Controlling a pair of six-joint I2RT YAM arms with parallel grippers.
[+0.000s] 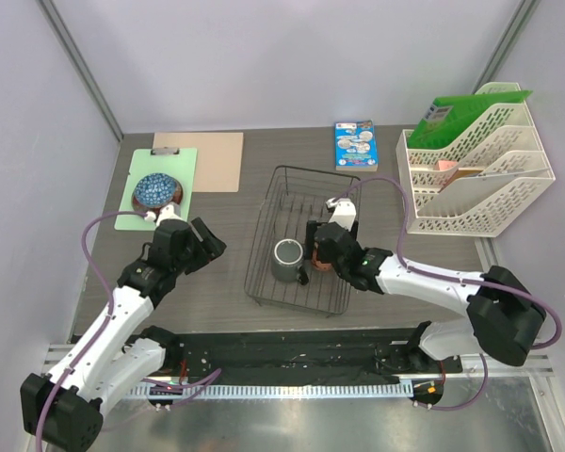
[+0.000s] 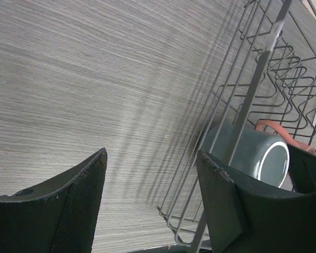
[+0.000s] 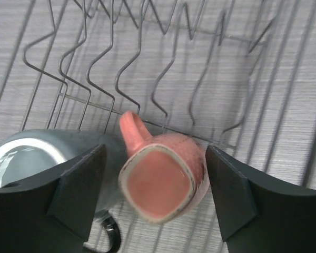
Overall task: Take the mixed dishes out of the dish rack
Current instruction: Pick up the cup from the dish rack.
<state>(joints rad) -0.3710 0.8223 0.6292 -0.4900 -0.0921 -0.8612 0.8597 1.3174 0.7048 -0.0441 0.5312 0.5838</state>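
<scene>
The black wire dish rack [image 1: 264, 231] sits mid-table. A grey-green mug [image 1: 286, 259] lies inside it, and beside that lies a salmon-pink cup [image 3: 163, 182] upside down, base toward the right wrist camera. My right gripper [image 3: 155, 184] is open around the cup, with a gap at each finger. The mug [image 3: 37, 153] lies just left of it. My left gripper [image 1: 207, 243] hangs open and empty over bare table left of the rack [image 2: 253, 89]. A blue-inside bowl [image 1: 154, 190] rests on a dark red plate [image 1: 176, 195] at the far left.
The bowl and plate stand on a green clipboard [image 1: 184, 165] beside a brown one [image 1: 212, 160]. A blue booklet [image 1: 356, 144] lies behind the rack. A white tiered file tray [image 1: 476, 179] with a green packet [image 1: 457, 113] stands at the right.
</scene>
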